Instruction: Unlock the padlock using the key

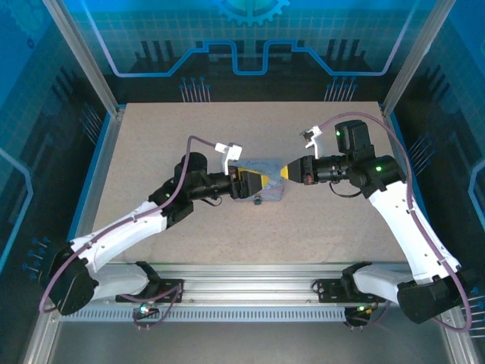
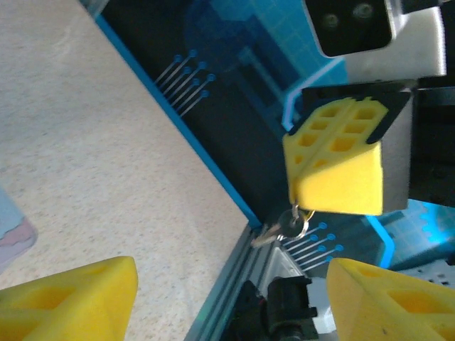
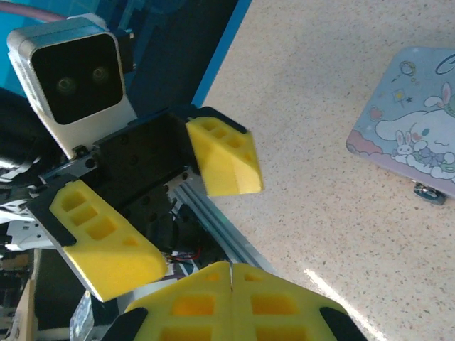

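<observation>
My right gripper [image 1: 286,171] is shut on the key [image 2: 283,227]. The key hangs from a small ring under the closed yellow pads [image 2: 340,186], a short way in front of my left gripper. In the right wrist view the pads [image 3: 206,305] are pressed together and hide the key. My left gripper [image 1: 254,183] is open and empty, its two fingers [image 3: 224,153] spread wide and facing the right gripper over the tin. The padlock [image 3: 429,192], tiny and dark with a silver shackle, lies on the table at the tin's near edge [image 1: 258,201].
A pale blue cartoon-printed tin [image 1: 265,180] lies flat mid-table under both grippers, and its printed lid [image 3: 419,135] is seen close up. Beige tabletop [image 1: 167,136] spreads all round, bounded by blue-edged aluminium rails [image 1: 102,152].
</observation>
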Controlling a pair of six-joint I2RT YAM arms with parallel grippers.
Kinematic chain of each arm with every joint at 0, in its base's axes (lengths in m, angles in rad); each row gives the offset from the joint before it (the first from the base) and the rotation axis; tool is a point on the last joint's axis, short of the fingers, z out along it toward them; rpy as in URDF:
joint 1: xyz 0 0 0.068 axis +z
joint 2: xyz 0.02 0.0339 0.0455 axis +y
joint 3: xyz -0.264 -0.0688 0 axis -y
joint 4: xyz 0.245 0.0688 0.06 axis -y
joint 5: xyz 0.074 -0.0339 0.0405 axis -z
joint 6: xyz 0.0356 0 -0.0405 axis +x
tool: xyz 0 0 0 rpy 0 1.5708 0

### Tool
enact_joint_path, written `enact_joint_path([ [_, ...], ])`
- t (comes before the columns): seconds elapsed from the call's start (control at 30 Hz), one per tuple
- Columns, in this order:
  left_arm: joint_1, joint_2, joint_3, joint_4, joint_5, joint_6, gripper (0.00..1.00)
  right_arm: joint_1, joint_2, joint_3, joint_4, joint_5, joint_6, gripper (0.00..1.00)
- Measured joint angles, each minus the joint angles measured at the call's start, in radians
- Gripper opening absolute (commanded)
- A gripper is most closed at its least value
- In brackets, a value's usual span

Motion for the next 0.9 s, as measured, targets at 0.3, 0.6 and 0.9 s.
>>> enact_joint_path([
  [0.3,0.000,0.058,0.000,0.119,0.080,-0.008,0.74,0.000,0.004,-0.007,0.024,-0.018,0.046,0.00],
  [0.6,-0.024,0.077,0.003,0.166,0.098,-0.006,0.67,0.000,0.024,-0.024,0.072,-0.041,0.087,0.00],
  [0.9,-0.031,0.121,0.033,0.193,0.106,-0.008,0.59,0.000,0.025,-0.048,0.106,-0.060,0.106,0.00],
])
